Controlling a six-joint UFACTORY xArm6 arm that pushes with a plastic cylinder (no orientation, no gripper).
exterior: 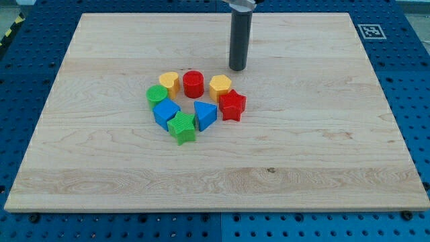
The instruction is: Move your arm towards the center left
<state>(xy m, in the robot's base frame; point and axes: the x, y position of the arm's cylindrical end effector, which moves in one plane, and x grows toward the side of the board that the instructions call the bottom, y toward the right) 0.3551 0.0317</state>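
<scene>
Hovering above bare board just beyond the block cluster, the rod's tip [238,68] sits toward the view's top, just beside the yellow hexagon block [220,86] and the red cylinder [193,83], touching neither. No claw on this arm, only a bare rod, so nothing opens or closes.

Target is the bare board [87,101] at the view's centre left. The yellow heart [168,81], green round block [157,95], blue cube [165,112], green star [182,128], blue triangle [205,114] and red star [232,105] lie roughly between. Best path, I judge: sweep left along the view's top of the cluster first, then drop down, avoiding the yellow heart.
</scene>
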